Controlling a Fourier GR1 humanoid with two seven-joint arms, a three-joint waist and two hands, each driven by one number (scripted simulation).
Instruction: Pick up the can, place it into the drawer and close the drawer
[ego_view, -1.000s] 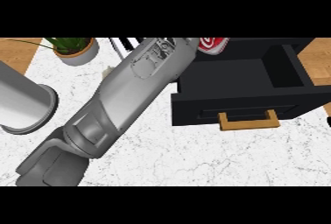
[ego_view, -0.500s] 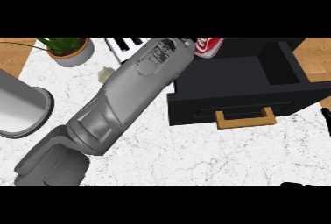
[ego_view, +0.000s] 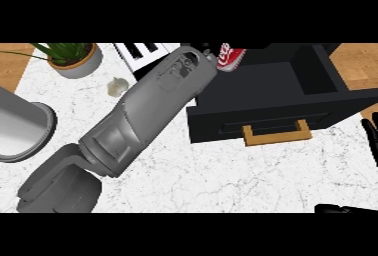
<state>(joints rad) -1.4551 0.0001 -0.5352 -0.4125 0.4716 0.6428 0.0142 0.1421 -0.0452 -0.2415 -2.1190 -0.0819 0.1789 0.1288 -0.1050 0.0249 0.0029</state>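
The black drawer (ego_view: 288, 95) stands pulled open at about two o'clock on the white marbled bench (ego_view: 221, 175), its wooden handle (ego_view: 276, 134) facing six o'clock; the visible part of its dark inside shows nothing lying in it. The red can (ego_view: 229, 56) sits at twelve o'clock, tilted, over the drawer's far left corner; whether it is inside the walls or just above the rim cannot be told. The left hand (ego_view: 210, 50) shows only as a sliver of black touching the can's left side at the end of the long grey left forearm (ego_view: 148, 115), which runs from eight o'clock up to twelve; whether its fingers are wrapped round the can cannot be told. The right hand (ego_view: 369, 137) shows at three o'clock at the picture's edge, black fingers straight and relaxed, apart from the drawer. A potted plant (ego_view: 74, 57) stands at eleven o'clock, green leaves in a tan pot; a grey round container (ego_view: 18, 130) lies at nine o'clock, its contents not visible; a small pale lump (ego_view: 117, 87) rests on the bench just below the plant; a striped black-and-white object (ego_view: 144, 52) lies at twelve o'clock, partly behind the forearm.
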